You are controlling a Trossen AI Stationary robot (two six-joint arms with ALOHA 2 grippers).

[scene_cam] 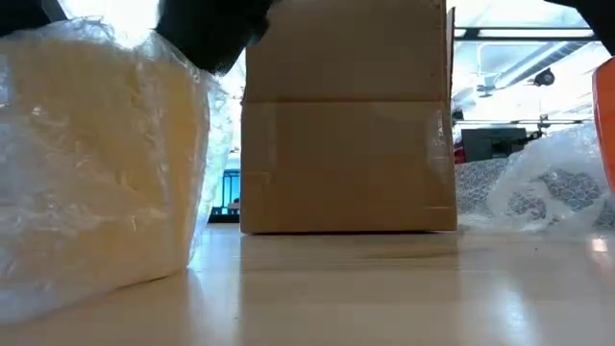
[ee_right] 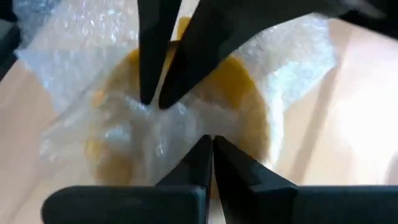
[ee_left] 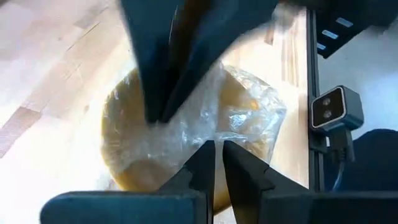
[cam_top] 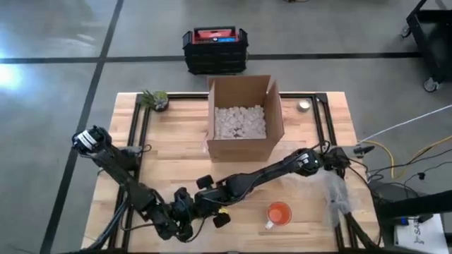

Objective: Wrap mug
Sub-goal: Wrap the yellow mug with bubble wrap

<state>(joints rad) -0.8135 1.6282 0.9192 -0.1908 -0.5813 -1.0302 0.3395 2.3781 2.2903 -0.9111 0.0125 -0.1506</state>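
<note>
Yellow mug swathed in clear bubble wrap, near table's front edge. Pinched at the film by left gripper and right gripper (both clamped). Farther back, open cardboard box.

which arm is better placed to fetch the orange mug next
Right, probably. Both grippers, left gripper and right gripper, pinch bubble wrap at the front edge, but the orange mug sits on the right arm's side.
</note>
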